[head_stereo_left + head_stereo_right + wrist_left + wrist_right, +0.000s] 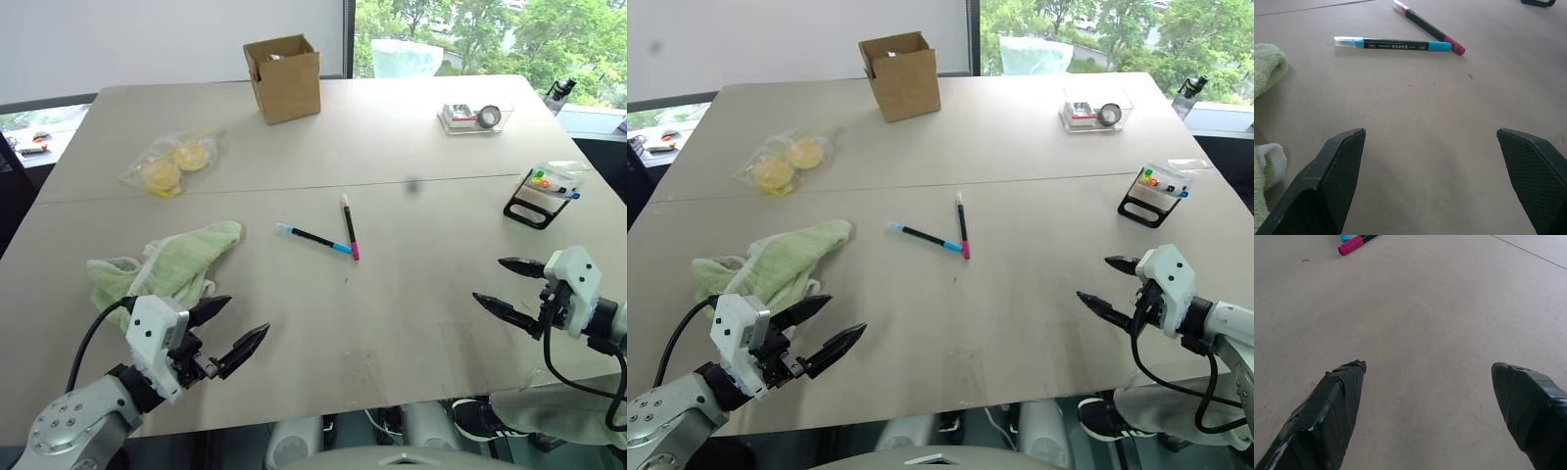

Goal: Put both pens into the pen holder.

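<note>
Pens (313,238), two, mid-table (411,323), tips touching: light, stiff, slick; likely best pinched mid-barrel. Pen holder (542,196) far right. Left claw (233,331) and right claw (500,284) spread, empty.

This looks like an office or meeting room. A wide beige desk (411,333), made of two tops pushed together along a seam, fills the room's middle. Behind it a plain white wall (147,39) meets a tall window (470,34) with green trees outside. On the desk lie office odds and ends: two pens (348,227), a small pen holder (542,196), a cardboard box (284,78), a clear tray (473,117), a green towel (167,266) and a bag of buns (174,163).
</note>
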You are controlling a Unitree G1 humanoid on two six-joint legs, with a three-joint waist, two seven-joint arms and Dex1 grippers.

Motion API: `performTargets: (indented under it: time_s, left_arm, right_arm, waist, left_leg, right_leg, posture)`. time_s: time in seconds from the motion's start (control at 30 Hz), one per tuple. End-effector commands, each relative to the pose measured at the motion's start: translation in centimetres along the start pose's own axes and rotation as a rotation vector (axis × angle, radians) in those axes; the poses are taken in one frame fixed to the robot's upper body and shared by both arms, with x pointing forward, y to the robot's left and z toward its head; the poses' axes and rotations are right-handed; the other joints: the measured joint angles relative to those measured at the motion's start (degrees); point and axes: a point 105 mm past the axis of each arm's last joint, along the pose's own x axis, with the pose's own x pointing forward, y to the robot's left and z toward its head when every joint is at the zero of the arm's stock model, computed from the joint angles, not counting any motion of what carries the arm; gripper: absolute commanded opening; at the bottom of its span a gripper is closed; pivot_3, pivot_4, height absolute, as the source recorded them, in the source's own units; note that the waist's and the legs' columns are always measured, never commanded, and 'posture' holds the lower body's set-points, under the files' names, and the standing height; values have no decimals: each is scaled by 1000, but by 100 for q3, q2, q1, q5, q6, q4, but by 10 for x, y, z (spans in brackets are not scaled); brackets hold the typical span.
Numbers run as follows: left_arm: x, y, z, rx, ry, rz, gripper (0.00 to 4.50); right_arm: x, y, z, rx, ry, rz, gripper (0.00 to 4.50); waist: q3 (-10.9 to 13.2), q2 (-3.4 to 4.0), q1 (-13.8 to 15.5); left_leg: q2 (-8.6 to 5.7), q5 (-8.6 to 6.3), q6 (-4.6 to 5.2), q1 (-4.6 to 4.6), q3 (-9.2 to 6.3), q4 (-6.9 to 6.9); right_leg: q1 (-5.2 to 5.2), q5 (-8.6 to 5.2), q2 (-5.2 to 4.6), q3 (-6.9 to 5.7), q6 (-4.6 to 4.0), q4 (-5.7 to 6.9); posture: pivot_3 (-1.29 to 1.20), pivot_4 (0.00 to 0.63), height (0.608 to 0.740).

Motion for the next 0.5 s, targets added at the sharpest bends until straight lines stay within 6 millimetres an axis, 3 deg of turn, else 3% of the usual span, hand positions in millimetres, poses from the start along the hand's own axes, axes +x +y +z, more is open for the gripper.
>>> performTargets:
  time_s: [0.03,0.13,0.27,0.4,0.5]
  left_arm:
    - [5,-3,12,49,-53,-20,4500]
    - [19,-6,33,108,-138,-53,4500]
    - [25,-13,48,156,-174,-88,4500]
    - [26,-18,57,182,-194,-114,4500]
    - [23,-23,61,218,-198,-147,4500]
  right_arm:
    - [11,1,24,-4,-57,-15,4396]
    - [60,20,51,29,63,27,4396]
    - [100,33,92,110,74,127,4396]
    - [150,24,112,207,185,19,4396]
    - [183,32,128,256,224,-4,4396]
  waist:
    - [0,-1,-3]
    - [10,17,-77]
    - [1,-1,-86]
    - [0,-1,-52]
    - [0,1,-40]
  left_leg:
    - [0,0,0,0,0,0]
    - [5,-6,10,7,-1,3]
    - [8,-6,9,23,-34,13]
    - [-4,-9,-42,12,-36,20]
    - [-5,3,-28,3,-36,18]
  right_leg:
    - [0,0,0,0,0,0]
    - [-3,0,0,0,-1,1]
    - [-10,4,-41,-81,1,-1]
    - [-15,79,-51,-95,-2,-3]
    - [-18,82,-45,-104,-7,-2]
  posture:
    - [0,150,740]
    - [0,150,740]
    - [0,150,740]
    - [0,150,740]
    - [0,150,740]
